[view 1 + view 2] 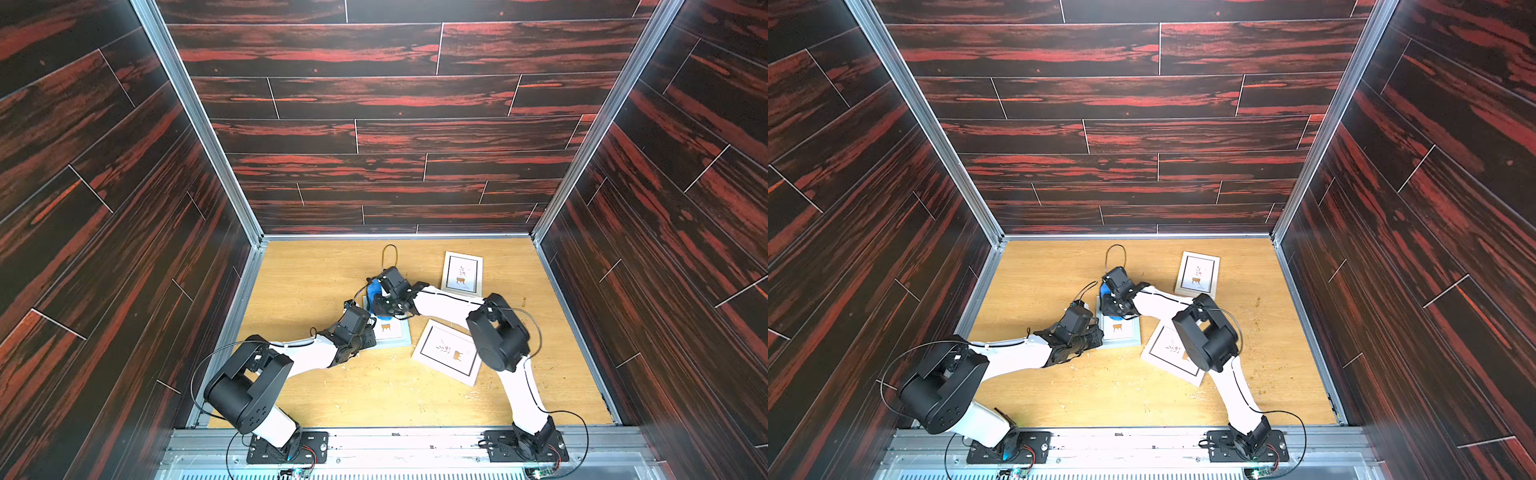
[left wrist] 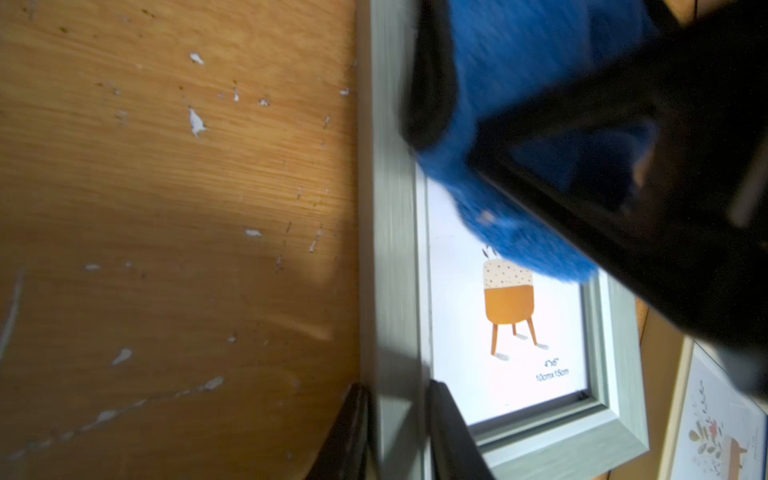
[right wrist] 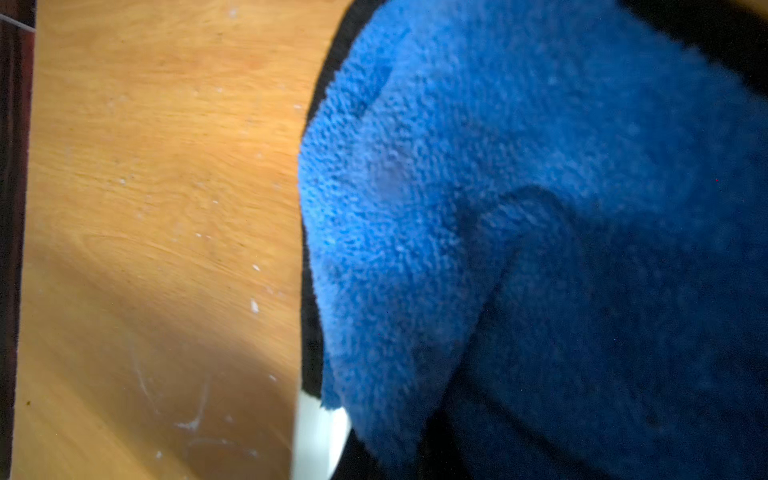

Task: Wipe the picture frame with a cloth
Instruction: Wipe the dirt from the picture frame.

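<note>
The cloth, bunched beneath the right gripper and clamped in its closed jaws, rests on the glass of the grey-green picture frame. The left gripper pinches the frame's side rail between its fingers. Judged best practice: press lightly and sweep the wad from under the gripper across the bare print, with the rail held firm against sliding.

Dim, motion-blurred wrist views; wide-angle distortion
</note>
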{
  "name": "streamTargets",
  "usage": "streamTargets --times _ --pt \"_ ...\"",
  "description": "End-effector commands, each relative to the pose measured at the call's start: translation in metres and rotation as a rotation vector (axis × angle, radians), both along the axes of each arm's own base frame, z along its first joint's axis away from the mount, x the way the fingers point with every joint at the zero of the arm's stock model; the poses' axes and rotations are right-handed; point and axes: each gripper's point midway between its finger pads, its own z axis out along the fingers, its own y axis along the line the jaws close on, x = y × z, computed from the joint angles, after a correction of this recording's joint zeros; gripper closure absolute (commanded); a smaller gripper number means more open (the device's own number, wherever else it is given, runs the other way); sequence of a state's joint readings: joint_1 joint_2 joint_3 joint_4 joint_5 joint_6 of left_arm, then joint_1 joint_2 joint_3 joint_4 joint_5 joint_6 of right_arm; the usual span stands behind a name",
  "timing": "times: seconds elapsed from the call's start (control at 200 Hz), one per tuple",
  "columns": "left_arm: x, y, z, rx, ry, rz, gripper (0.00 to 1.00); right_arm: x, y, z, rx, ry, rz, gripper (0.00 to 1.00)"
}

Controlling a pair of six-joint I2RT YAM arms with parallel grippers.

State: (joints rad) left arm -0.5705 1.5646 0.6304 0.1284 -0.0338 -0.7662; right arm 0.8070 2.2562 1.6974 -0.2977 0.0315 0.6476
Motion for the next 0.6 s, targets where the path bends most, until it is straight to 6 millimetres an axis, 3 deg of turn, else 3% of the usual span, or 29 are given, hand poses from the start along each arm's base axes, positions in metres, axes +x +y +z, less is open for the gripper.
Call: streamTargets --times 0.0,0.16,0.215,0.271,0.461,0.526,0.596 --pt "-0.03 0.022 -0.034 0.083 0.142 0.013 0.78 -0.011 0.006 -0.015 -0.067 0.051 0.027 1.0" --pt "-0.03 0.024 -0.033 0.095 0.141 0.015 0.78 0.017 -0.068 -0.027 -0.122 0.059 -0.13 1.0" --pt "-0.03 0.025 -0.033 0.098 0.142 0.015 0.78 0.021 -0.078 -0.021 -0.114 0.043 -0.144 1.0" --pt "-0.03 0.025 -0.034 0.099 0.141 0.017 0.78 0.02 -0.069 -0.015 -0.09 0.031 -0.119 1.0" --pt "-0.029 0.023 -0.035 0.096 0.15 0.016 0.78 0.009 0.001 -0.005 -0.086 0.011 0.002 1.0" --pt "-0.029 0.023 -0.034 0.094 0.149 0.015 0.78 0.014 0.001 -0.01 -0.117 0.01 -0.011 1.0" --pt "-0.029 0.023 -0.034 0.095 0.148 0.016 0.78 0.023 -0.019 -0.016 -0.174 0.0 -0.06 1.0"
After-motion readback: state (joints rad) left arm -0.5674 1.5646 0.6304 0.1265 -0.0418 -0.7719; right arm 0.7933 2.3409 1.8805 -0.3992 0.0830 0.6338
